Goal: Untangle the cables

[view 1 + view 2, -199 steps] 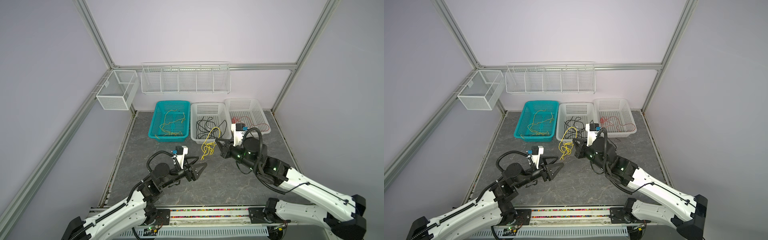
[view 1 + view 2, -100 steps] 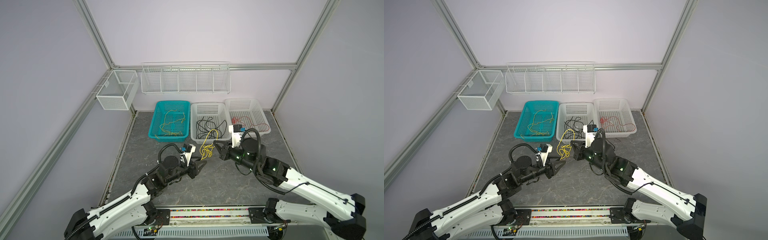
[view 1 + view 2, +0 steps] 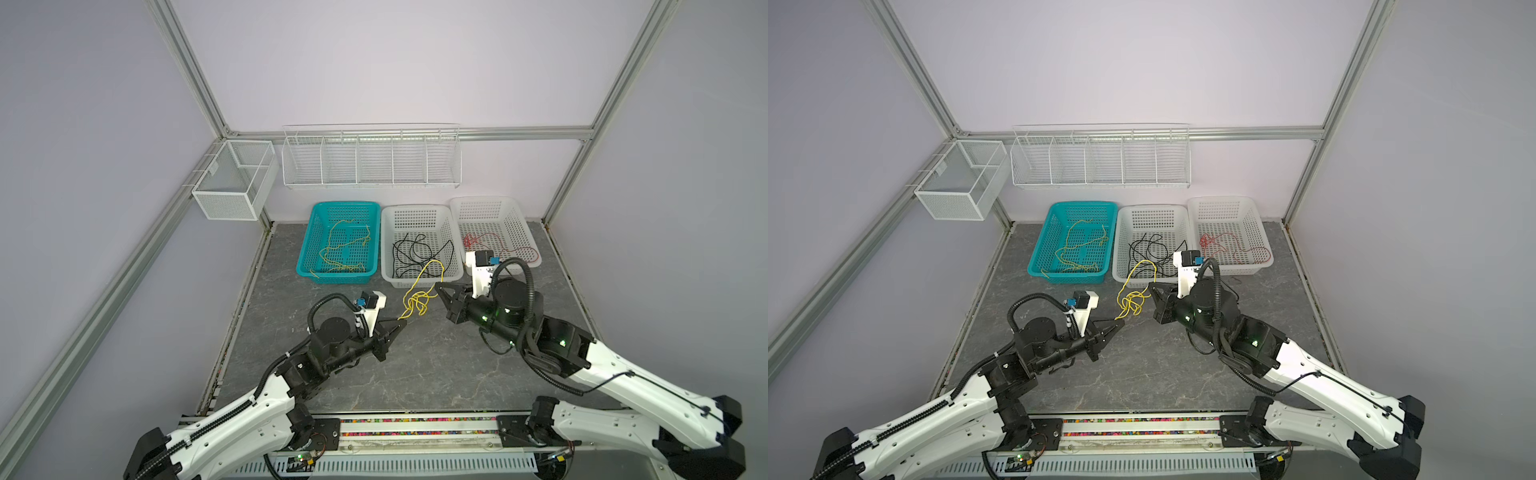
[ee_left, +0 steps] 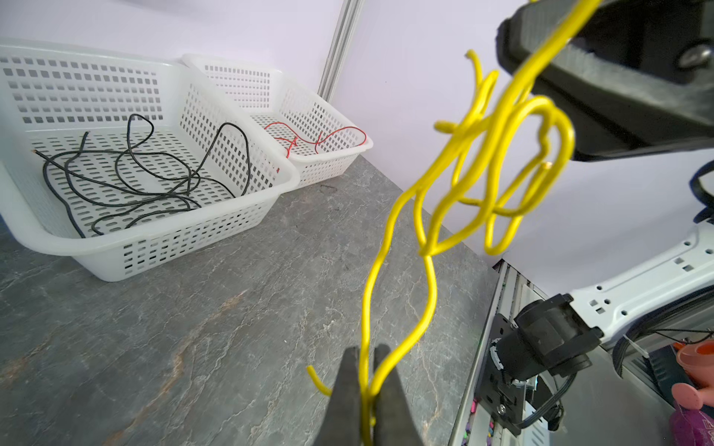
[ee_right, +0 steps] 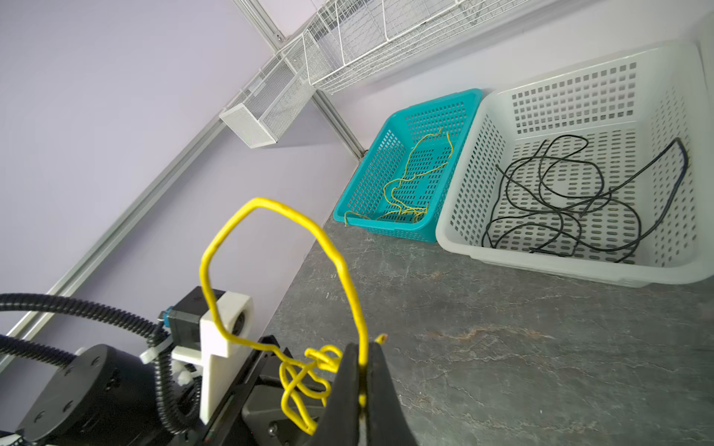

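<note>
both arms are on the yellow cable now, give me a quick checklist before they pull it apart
1. Left gripper shut on the yellow cable: ok, its jaws pinch a strand close to one loose end.
2. Right gripper shut on the same cable: ok.
3. Knot sits between the two grips: ok, it hangs in the air, off the table.
4. Knot loosened: not ok, the loops are bunched together.
5. Cable's tall loop clear of the middle white basket: ok, in the wrist views it stands free in the air.
6. Which strand would free the knot: cannot tell.
</note>
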